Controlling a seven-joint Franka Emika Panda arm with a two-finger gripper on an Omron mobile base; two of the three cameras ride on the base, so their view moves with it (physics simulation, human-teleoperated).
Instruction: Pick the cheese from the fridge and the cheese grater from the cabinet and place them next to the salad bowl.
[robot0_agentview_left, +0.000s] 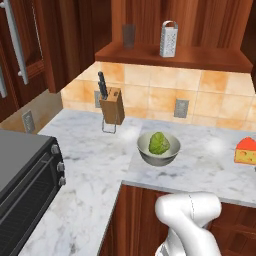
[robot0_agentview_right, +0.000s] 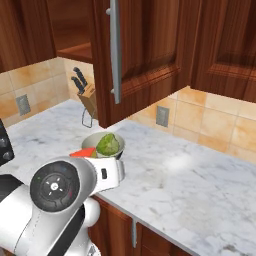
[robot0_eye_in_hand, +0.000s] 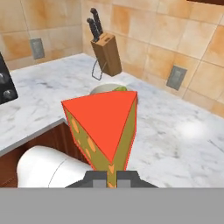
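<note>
Left of the claw (robot0_eye_in_hand: 108, 175) and beyond it stands a knife block (robot0_eye_in_hand: 107, 54) on the marble surface (robot0_eye_in_hand: 183, 144); the salad bowl (robot0_eye_in_hand: 105, 89) sits straight ahead, mostly hidden behind the cheese (robot0_eye_in_hand: 103, 127). The claw is pinched nearly closed on the wedge's narrow lower end, red rind facing up. The wedge looks light, firm and slightly slick, so a hold across its flat sides seems best. The cheese grater (robot0_agentview_left: 168, 39) waits above and beyond on the cabinet (robot0_agentview_left: 175, 56) shelf; rigid, likely light, its loop handle seems the natural hold. The claw's fingertips are visible low in the hand view.
</note>
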